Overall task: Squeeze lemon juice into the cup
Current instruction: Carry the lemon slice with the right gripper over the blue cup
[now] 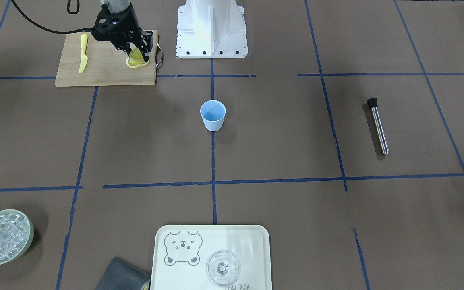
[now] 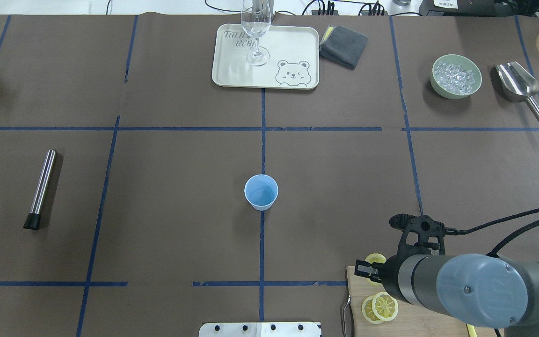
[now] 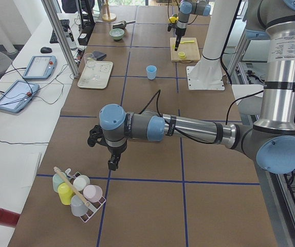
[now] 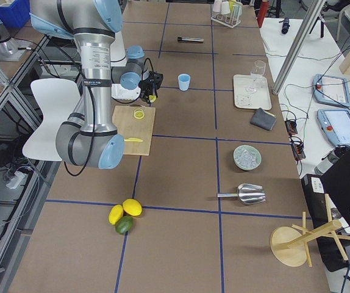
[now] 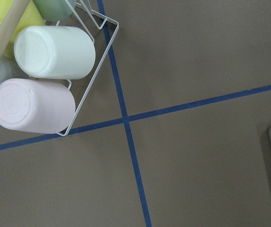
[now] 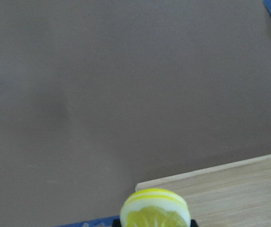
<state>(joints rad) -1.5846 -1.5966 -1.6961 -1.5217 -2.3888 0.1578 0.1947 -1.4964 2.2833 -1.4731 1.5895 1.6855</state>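
My right gripper (image 1: 135,51) is shut on a lemon (image 1: 135,55) slice, held on edge just above the wooden cutting board (image 1: 95,72). In the right wrist view the lemon (image 6: 155,209) fills the bottom edge, rind up, over the board's corner (image 6: 239,189). Two more slices (image 2: 380,307) lie overlapping on the board. The light-blue cup (image 1: 213,114) stands upright and empty at the table's centre, well away from the gripper. The left gripper (image 3: 113,163) hangs near the table's far end beside a mug rack; I cannot tell whether it is open or shut.
A yellow knife (image 1: 83,52) lies on the board. A metal rod (image 1: 378,127) lies on the robot's left side. Across the table are a tray (image 1: 256,241) with a clear glass (image 1: 222,268), a grey cloth (image 2: 343,44), an ice bowl (image 1: 3,237) and a scoop (image 2: 517,82). Mug rack (image 3: 78,193).
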